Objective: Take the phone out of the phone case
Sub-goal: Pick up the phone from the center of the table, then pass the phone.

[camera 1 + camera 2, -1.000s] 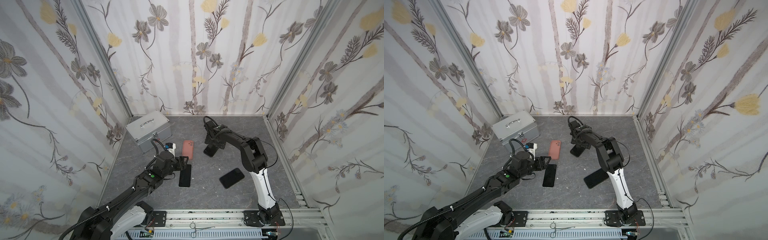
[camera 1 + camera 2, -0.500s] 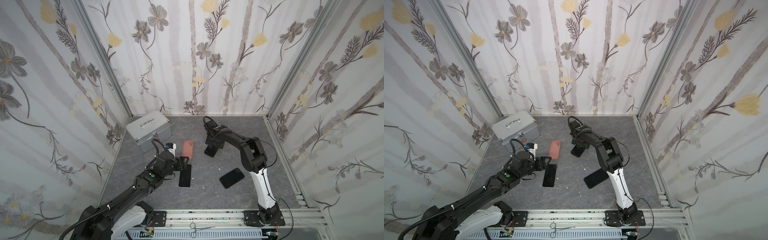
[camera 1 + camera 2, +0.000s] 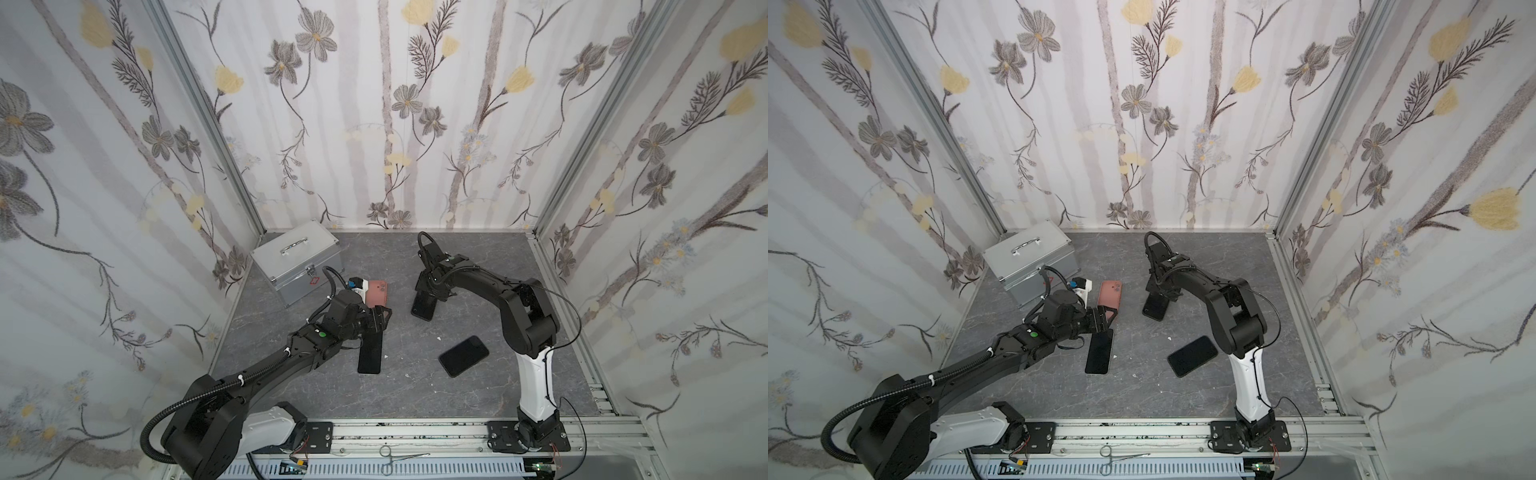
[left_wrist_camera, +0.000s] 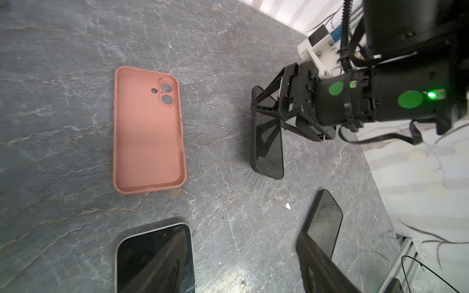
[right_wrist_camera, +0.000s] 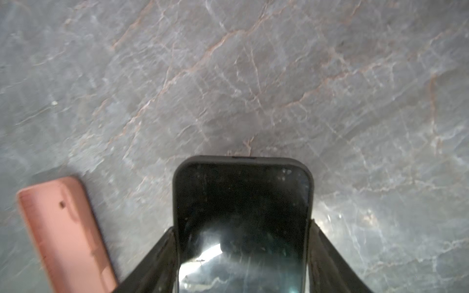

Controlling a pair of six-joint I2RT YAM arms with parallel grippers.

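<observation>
While the silver aluminium carrying box (image 3: 299,257) sits at the far left of the grey marbled bench (image 3: 478,266), my left gripper (image 3: 383,321) hangs with its jaws spread wide and empty above one end of a bare black phone (image 3: 370,353) lying flat. Just beyond that gripper lies an empty salmon-pink soft case (image 4: 148,132), hollow side up.

Further right is the job itself: a black phone in a matte black case (image 3: 423,309). My right gripper (image 3: 429,294) is clamped across its two long edges near the back end. The long axis runs straight out from that gripper toward the front of the bench. My left arm is the free one, and the phone lies to its right, past the pink case.

Both top views show only a dark slab under the gripper. The left wrist view shows the tilt, with the gripped end raised and the far end resting on the bench. The right wrist view shows the thick matte rim around the glass, so I judge the case still on.

At far right, a third black phone (image 3: 463,355) lies flat, well apart.
</observation>
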